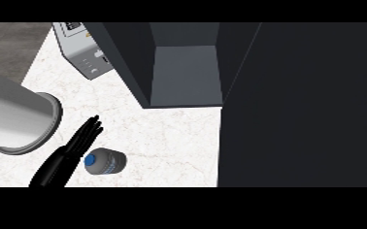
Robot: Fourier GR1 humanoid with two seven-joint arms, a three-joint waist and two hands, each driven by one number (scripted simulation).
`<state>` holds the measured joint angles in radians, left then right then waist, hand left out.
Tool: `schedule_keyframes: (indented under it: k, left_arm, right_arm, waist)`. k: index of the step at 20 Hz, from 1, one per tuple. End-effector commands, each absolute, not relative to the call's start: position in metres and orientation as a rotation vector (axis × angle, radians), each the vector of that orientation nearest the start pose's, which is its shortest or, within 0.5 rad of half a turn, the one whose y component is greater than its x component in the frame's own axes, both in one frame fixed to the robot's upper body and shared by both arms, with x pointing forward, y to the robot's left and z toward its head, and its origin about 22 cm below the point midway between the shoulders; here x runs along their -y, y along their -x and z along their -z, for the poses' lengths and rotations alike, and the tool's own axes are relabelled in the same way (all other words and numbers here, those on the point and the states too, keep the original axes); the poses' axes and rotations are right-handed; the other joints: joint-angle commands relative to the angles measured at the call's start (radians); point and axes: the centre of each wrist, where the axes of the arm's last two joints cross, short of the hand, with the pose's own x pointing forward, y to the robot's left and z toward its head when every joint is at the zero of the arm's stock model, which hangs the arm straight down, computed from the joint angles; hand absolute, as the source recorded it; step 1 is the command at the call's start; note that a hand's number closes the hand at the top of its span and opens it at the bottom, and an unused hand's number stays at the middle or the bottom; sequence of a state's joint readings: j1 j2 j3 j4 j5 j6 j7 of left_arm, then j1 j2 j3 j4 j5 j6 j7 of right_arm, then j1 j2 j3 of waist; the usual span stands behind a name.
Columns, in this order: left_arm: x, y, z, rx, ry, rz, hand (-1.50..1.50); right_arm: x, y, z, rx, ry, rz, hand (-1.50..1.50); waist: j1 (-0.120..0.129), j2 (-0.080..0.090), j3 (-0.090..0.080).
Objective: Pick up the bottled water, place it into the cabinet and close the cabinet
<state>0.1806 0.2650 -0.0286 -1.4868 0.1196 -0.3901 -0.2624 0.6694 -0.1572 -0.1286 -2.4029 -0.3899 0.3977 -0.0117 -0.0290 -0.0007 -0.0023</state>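
Bottled water [105, 161] sits lower left of frame on the white marbled counter [172, 136], seen from straight above: blue cap faces the camera, so its long axis runs vertical, bottle upright. Left hand [72, 150] comes in from the lower-left edge, fingers straight and together, pointing up-right, just beside the bottle's left side; contact unclear, nothing grasped, hand released. Right hand not visible. Dark cabinet [183, 73] at upper centre, open, grey interior empty-looking shelf floor facing down-frame; its open door [294, 106] fills the right side. Grey cylinder container [25, 121] at left edge. White appliance [86, 51] upper left.
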Motion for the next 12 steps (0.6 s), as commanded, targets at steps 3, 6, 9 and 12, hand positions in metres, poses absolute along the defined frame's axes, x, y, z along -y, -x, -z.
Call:
schedule_keyframes:
  k: [3,6,9,12]
  left_arm:
    - [-0.299,-0.199,0.076,1.509,0.209,0.302,-1.50]
    - [-0.318,-0.197,0.095,1.515,0.187,0.270,-1.50]
    - [-0.295,-0.202,0.108,1.501,0.211,0.236,-1.50]
    - [-0.303,-0.205,0.115,1.501,0.280,0.204,-1.50]
  right_arm:
    - [0.282,-0.051,-0.153,1.889,-0.301,-0.121,-1.50]
    - [0.284,-0.051,-0.152,1.912,-0.299,-0.114,-1.50]
    - [0.288,-0.053,-0.149,1.911,-0.295,-0.105,-1.50]
    - [0.276,-0.049,-0.153,1.890,-0.308,-0.112,-1.50]
  waist:
    - [-0.001,0.000,0.000]
    - [-0.006,0.002,-0.002]
    - [0.004,0.002,-0.001]
    - [0.003,0.002,-0.001]
